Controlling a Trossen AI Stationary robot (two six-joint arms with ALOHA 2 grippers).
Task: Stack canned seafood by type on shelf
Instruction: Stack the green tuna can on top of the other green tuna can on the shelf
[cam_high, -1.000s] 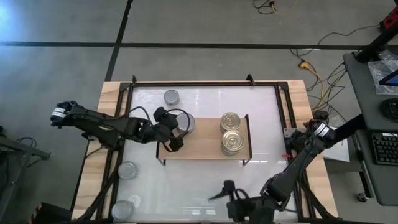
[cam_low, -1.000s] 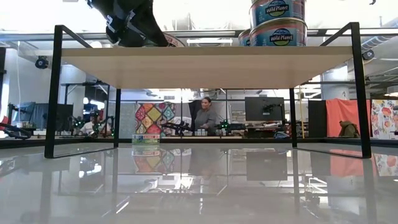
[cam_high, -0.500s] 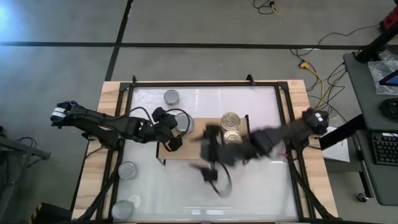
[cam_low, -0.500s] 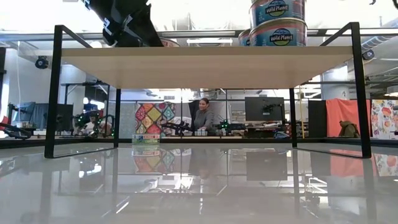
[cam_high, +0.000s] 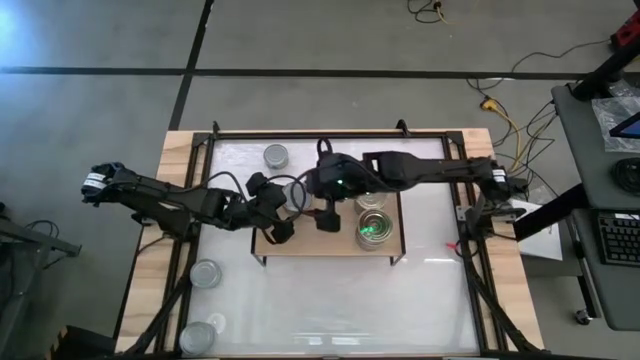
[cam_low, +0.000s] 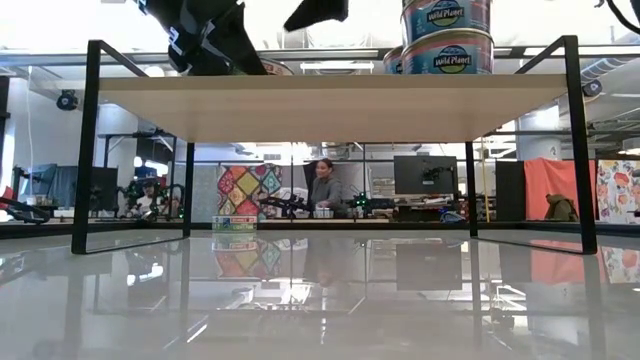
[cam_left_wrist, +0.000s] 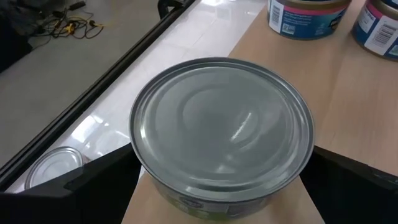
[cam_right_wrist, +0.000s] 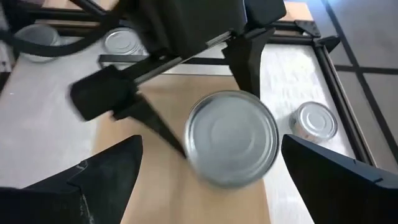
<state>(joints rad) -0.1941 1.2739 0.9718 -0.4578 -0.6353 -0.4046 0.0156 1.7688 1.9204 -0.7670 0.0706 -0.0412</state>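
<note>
A silver-topped can (cam_high: 294, 196) (cam_left_wrist: 221, 130) sits between the fingers of my left gripper (cam_high: 284, 206) (cam_left_wrist: 224, 193) at the left far corner of the wooden shelf (cam_high: 318, 232). Whether its base touches the board does not show. My right gripper (cam_high: 326, 212) (cam_right_wrist: 211, 186) hovers open over the shelf just right of that can, touching nothing. Gold-topped cans (cam_high: 371, 194) (cam_high: 373, 229) stand on the right part of the shelf; in the low view one stack (cam_low: 447, 35) is two high. My left gripper is open around the silver-topped can, one finger (cam_left_wrist: 93, 186) on each side, coming level from the table's left. The can stays upright, top up, at the shelf's left far corner.
Loose silver cans lie on the white tabletop: one near the far edge (cam_high: 276, 156), two by the left near corner (cam_high: 205, 272) (cam_high: 197, 335). The middle of the shelf board is bare wood. Black frame rails (cam_high: 320, 135) border the table. People sit at desks in the room beyond (cam_low: 325, 185).
My right arm has swung quickly from the table's near edge up and across, over the shelf, toward the far left, and now hangs beside the can between the left gripper's open fingers. The left gripper and its can have kept still.
</note>
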